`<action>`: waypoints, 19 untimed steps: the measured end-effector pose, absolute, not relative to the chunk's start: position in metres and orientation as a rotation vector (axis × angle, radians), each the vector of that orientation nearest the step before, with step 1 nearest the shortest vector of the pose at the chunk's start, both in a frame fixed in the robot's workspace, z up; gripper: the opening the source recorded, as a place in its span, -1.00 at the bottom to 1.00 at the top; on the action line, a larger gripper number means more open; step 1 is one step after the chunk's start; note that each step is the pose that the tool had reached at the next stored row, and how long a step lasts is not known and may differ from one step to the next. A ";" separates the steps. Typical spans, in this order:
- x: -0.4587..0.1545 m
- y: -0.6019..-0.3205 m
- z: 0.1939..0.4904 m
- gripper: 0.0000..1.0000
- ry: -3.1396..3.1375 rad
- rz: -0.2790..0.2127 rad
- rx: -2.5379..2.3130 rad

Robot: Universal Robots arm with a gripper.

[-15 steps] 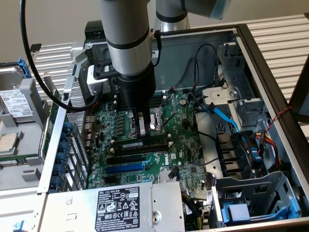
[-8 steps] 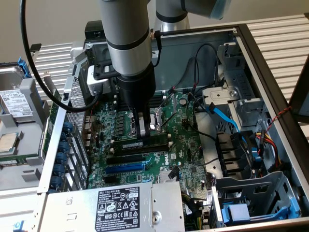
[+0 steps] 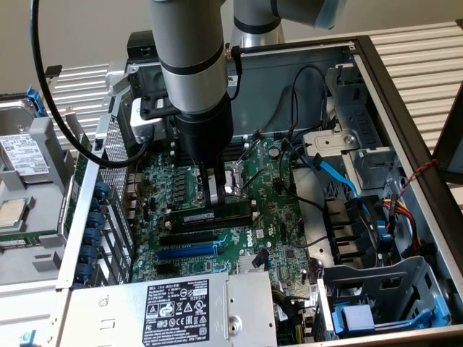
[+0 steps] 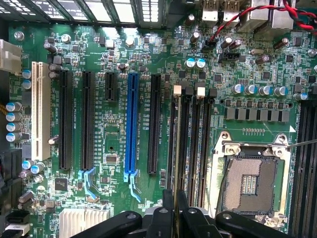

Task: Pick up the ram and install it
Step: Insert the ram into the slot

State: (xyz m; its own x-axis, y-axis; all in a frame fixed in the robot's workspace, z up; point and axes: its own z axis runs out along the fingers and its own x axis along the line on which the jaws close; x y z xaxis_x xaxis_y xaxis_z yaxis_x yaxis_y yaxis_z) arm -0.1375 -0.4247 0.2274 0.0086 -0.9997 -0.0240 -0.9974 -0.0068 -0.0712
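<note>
The ram (image 3: 197, 215) is a thin dark strip with a pale label, held lengthwise over the black memory slots (image 3: 235, 219) beside the CPU socket (image 3: 233, 179). My gripper (image 3: 212, 204) points straight down and is shut on the ram's upper edge near its middle. From the wrist, the ram (image 4: 175, 148) is seen edge-on as a thin line. It runs out from between my fingertips (image 4: 176, 210) along the memory slots (image 4: 193, 139). I cannot tell whether it is touching a slot or hanging just above it.
The open computer case has metal walls all around. A blue slot (image 4: 132, 124) and black expansion slots (image 4: 66, 119) lie beside the memory slots. The power supply (image 3: 181, 303) sits at the front, with cables and a drive cage (image 3: 347, 144) on the exterior view's right and a loose hard drive (image 3: 22, 155) on its left.
</note>
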 end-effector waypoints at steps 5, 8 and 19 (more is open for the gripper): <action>-0.138 -0.425 0.227 -0.73 2.162 -0.051 -2.184; -0.138 -0.425 0.227 -0.73 2.162 -0.051 -2.185; -0.137 -0.424 0.226 -0.73 2.162 -0.051 -2.185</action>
State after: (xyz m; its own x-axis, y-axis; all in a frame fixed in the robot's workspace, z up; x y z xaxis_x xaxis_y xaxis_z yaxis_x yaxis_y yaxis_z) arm -0.1374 -0.4244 0.2264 0.0113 -0.9996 -0.0241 -0.9974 -0.0096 -0.0713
